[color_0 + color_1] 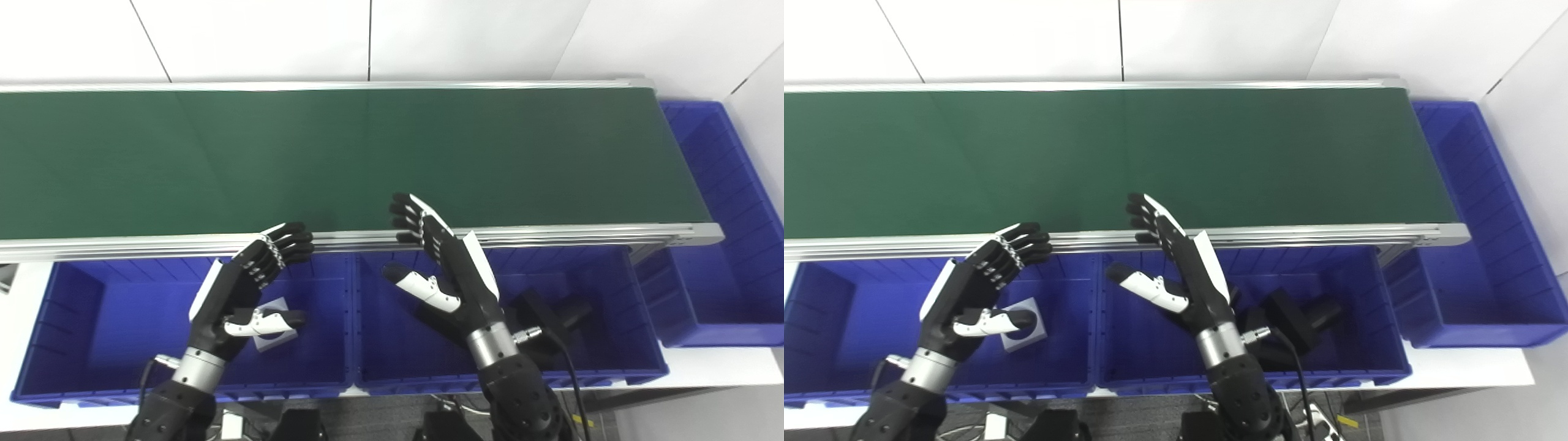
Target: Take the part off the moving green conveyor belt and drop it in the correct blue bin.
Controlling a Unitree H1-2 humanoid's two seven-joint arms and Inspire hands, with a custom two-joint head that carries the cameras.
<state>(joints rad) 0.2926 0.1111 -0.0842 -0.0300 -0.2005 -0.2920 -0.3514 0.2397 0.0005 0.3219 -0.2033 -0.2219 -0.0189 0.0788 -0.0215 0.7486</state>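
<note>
Both hands (left hand [245, 288]; right hand [450, 269]) hover open over bins.

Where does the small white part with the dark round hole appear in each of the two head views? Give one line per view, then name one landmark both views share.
Left eye view: the white part lies on the floor of the left blue bin, partly behind the left hand.
Right eye view: the same part, lower left, beside that hand's thumb.
Shared landmark: the green conveyor belt above the bins.
</note>
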